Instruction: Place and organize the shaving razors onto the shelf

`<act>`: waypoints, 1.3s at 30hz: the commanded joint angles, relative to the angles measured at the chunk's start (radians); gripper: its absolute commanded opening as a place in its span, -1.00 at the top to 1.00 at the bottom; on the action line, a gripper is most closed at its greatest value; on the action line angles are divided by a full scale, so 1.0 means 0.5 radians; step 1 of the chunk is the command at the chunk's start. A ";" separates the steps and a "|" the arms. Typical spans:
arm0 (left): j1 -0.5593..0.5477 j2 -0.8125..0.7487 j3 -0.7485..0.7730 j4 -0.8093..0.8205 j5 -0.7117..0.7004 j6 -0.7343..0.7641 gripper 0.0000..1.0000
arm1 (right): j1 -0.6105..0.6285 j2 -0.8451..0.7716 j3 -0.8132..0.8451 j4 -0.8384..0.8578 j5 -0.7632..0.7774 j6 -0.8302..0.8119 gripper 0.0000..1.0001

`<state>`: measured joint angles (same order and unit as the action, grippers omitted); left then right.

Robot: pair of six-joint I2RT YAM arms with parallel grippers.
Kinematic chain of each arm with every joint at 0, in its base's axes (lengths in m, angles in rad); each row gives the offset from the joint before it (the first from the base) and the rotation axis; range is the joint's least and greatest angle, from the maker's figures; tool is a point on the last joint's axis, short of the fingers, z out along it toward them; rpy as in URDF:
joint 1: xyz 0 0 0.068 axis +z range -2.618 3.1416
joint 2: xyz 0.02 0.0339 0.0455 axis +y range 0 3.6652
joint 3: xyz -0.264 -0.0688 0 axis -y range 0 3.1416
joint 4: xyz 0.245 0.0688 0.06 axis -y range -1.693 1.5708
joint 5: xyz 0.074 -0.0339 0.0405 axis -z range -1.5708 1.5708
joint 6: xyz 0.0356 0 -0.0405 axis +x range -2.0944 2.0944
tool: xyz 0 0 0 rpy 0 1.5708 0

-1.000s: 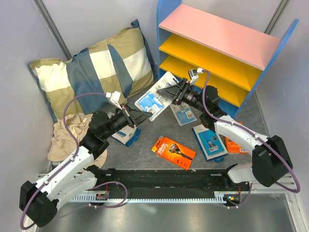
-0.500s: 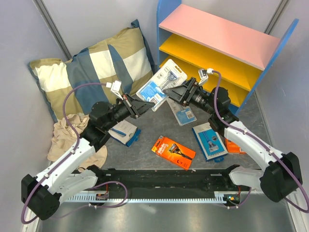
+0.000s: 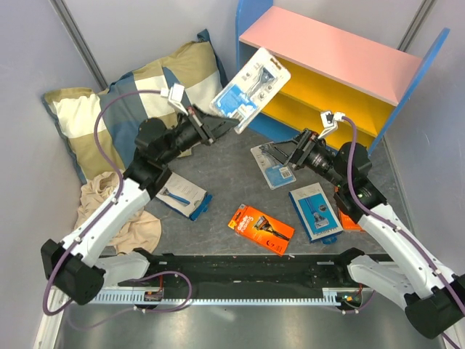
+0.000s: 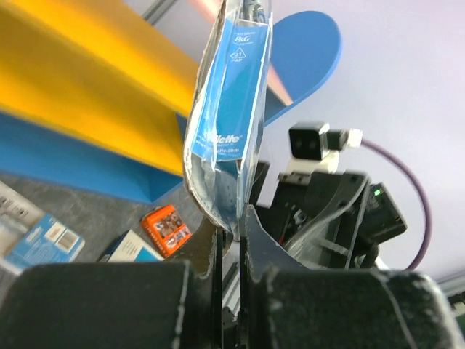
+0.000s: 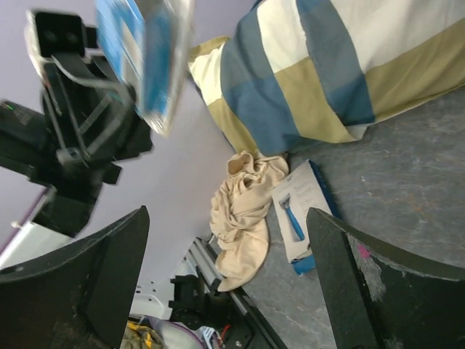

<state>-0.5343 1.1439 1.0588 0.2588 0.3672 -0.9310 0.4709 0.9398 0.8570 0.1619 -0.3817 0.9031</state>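
My left gripper [image 3: 224, 125] is shut on the lower edge of a clear blister razor pack on a light-blue card [image 3: 251, 86] and holds it upright in the air, in front of the left end of the shelf [image 3: 330, 52]. In the left wrist view the pack [image 4: 231, 109] stands edge-on between my left gripper's [image 4: 231, 231] closed fingers. My right gripper [image 3: 294, 154] is open and empty, high over another blister pack [image 3: 272, 166] on the floor. In the right wrist view it [image 5: 229, 280] holds nothing. More packs lie on the floor: an orange box [image 3: 261, 228], a blue/white box [image 3: 314, 211] and another blue/white box [image 3: 182, 196].
A checked pillow [image 3: 142, 102] leans at the back left. A beige cloth [image 3: 109, 211] lies by the left arm. A second orange box [image 3: 354, 219] lies partly under the right arm. Grey walls close in both sides.
The right gripper let go of the blister pack and drew back to the right. The left arm raised the pack up and toward the shelf.
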 commanded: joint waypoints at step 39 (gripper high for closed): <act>0.311 2.305 2.819 -0.097 0.220 -0.755 0.95 | -0.006 -0.527 -0.269 -0.879 0.432 -0.478 -0.96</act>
<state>-0.4065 2.2871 2.4069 0.1249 0.4969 -1.2285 0.4706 0.6930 0.7242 -0.2939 -0.1738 0.6540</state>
